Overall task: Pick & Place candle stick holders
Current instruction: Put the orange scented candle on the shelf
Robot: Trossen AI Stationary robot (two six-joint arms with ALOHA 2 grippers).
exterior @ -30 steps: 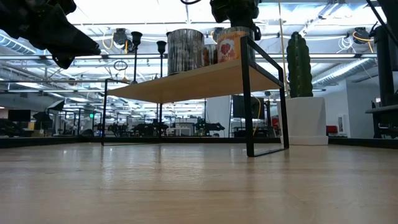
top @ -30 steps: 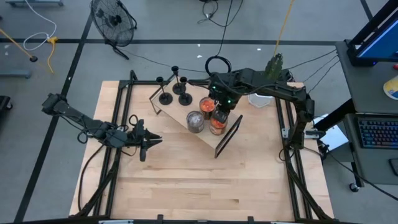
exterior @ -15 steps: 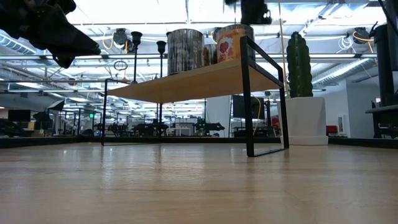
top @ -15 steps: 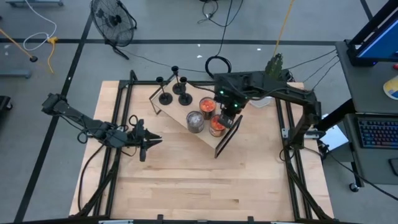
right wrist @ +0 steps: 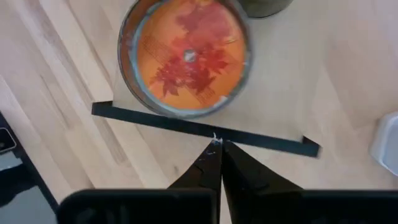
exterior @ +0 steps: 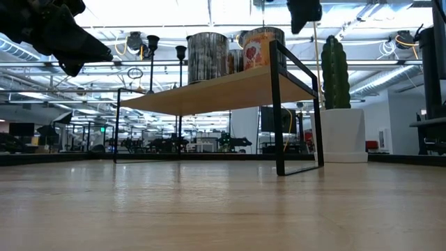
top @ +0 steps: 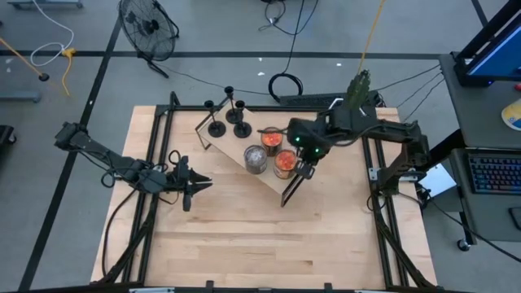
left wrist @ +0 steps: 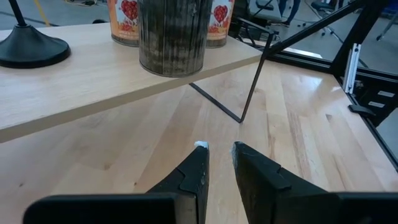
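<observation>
Three black candle stick holders (top: 229,122) stand on their disc bases at the far-left end of a low wooden shelf (top: 264,177). Two of their stems show in the low view (exterior: 152,63), and one base shows in the left wrist view (left wrist: 31,50). My right gripper (top: 305,168) is shut and empty. It hovers above the shelf's right end, beside an orange candle jar (right wrist: 185,56), and shows high in the low view (exterior: 304,15). My left gripper (top: 194,185) waits above the table left of the shelf, its fingers (left wrist: 217,155) a narrow gap apart and empty.
A grey tin (top: 256,159) and two orange candle jars (top: 278,150) stand on the shelf between the holders and my right gripper. The shelf's black frame leg (exterior: 279,104) stands on the table. A potted cactus (exterior: 336,77) stands at the far right. Bare table lies near the front edge (top: 260,244).
My right gripper has risen from just above the orange candle jar. It has gone toward the table's right edge and a little toward the near edge, past the shelf's end. The jars and holders have stayed in place.
</observation>
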